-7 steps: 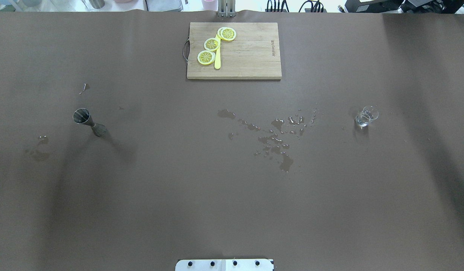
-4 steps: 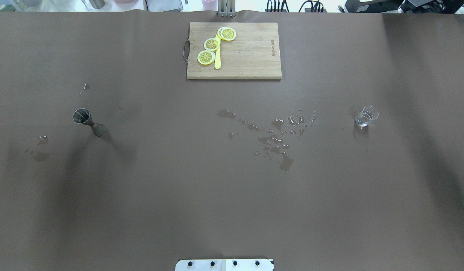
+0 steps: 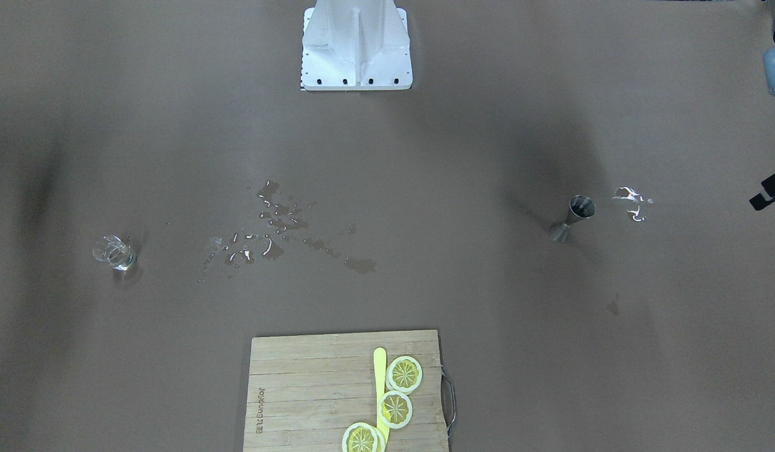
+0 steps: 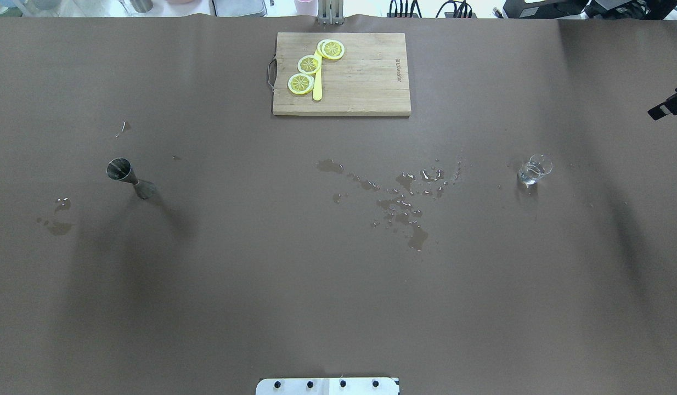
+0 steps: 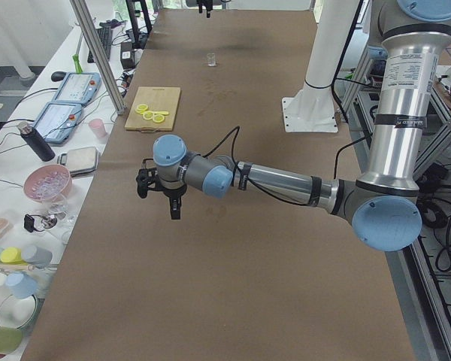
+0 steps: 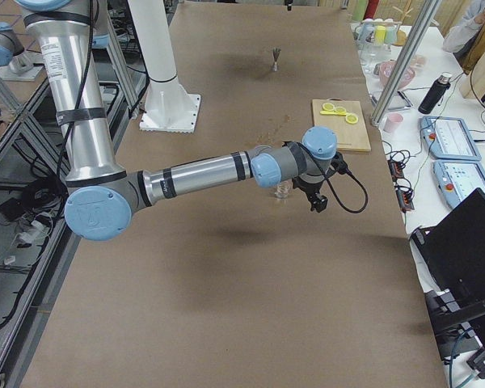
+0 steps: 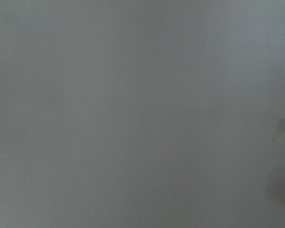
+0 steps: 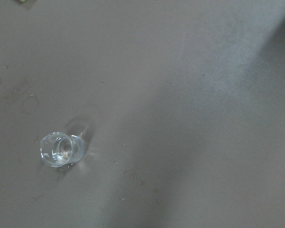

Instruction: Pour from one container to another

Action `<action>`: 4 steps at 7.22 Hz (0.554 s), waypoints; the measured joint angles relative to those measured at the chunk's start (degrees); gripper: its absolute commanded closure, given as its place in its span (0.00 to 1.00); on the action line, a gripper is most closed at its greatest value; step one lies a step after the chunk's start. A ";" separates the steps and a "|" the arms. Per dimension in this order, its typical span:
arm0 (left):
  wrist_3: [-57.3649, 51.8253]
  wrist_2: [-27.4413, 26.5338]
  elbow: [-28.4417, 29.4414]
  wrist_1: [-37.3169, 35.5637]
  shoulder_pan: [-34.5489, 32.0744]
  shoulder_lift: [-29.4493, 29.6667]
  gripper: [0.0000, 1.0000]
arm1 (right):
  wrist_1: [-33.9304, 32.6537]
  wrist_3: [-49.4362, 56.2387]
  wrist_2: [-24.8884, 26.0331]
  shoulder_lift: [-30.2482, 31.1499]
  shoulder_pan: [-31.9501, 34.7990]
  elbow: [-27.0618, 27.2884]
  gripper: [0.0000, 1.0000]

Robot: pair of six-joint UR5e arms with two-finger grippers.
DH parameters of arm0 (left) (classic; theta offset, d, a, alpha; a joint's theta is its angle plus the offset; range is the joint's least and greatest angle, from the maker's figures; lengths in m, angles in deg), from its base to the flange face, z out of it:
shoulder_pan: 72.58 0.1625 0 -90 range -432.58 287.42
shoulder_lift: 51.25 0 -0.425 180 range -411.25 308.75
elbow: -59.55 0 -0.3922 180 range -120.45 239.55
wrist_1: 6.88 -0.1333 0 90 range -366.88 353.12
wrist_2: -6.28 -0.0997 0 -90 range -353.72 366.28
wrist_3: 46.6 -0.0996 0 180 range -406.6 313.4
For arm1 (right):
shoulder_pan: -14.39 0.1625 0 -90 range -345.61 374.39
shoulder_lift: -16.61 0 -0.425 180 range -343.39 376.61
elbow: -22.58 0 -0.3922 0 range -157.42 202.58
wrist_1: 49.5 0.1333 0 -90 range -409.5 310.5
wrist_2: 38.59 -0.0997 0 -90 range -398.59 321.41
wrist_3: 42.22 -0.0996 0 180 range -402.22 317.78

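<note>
The small clear glass (image 4: 534, 168) stands upright on the right half of the brown table, and the right wrist view has it low on the left (image 8: 61, 149). Far across on the left half, the steel jigger (image 4: 126, 176) stands upright. Only a black tip of my right gripper (image 4: 666, 105) shows, at the right edge beyond the glass and apart from it. A black part of my left gripper (image 3: 770, 189) shows at the edge of the front view, out past the jigger (image 3: 573, 218). Both grippers are open. The left wrist view has only bare table.
A wooden cutting board (image 4: 366, 82) with lemon slices (image 4: 309, 64) and a yellow knife lies at the far middle. Spilled water (image 4: 404, 200) spreads across the table's centre, with smaller wet spots (image 4: 58, 216) near the jigger. The robot's base plate (image 4: 327, 386) is at the near edge.
The black tip of my right gripper has come further into the overhead view at the right edge, up and to the left. Glass and jigger have not moved.
</note>
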State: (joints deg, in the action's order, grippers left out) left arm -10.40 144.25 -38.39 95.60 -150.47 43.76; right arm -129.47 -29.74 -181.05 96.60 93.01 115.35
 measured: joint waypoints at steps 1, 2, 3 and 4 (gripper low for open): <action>6.66 -0.05 -3.33 -0.02 2.87 0.01 0.03 | 6.76 0.15 -3.35 0.06 -0.17 -3.92 0.01; 12.63 -0.53 -6.54 0.18 5.88 0.05 0.03 | 12.68 0.22 -6.36 0.15 -0.21 -7.36 0.07; 18.16 -3.41 -10.65 0.87 9.82 -0.58 0.02 | 17.30 0.25 -8.92 0.32 -0.21 -9.29 0.09; 23.56 -8.85 -15.41 2.14 14.80 -2.32 0.02 | 20.97 0.21 -10.91 0.64 -0.22 -10.05 0.02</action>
State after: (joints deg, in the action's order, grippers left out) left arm 13.15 135.40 -53.80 97.75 -135.67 41.44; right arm -108.50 -29.53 -191.96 97.24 92.79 105.30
